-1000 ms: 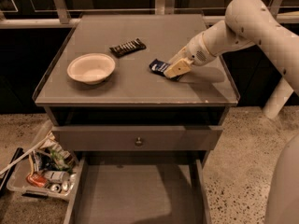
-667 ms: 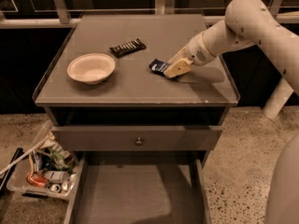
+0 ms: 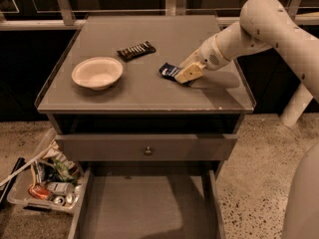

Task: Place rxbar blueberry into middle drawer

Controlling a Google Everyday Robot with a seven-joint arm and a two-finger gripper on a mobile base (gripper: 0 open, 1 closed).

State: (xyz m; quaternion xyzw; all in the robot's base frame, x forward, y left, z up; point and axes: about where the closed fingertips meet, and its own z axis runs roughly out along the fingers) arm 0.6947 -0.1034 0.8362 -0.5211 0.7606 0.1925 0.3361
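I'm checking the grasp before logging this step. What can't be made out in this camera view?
- Camera view: the tool, low on the cabinet top at the rxbar blueberry, covers one end of the bar, so the grip there is unreadable.
- Camera view: the open middle drawer is cut off by the bottom edge.
- Camera view: the lettering on the dark bar is too small to read.

— What sort of place is this?
— A lab or office test area, it seems: a grey drawer cabinet on speckled stone floor, a plastic bin of cans beside it, and a metal railing behind.
— And the gripper?
— Low over the cabinet top, right side.
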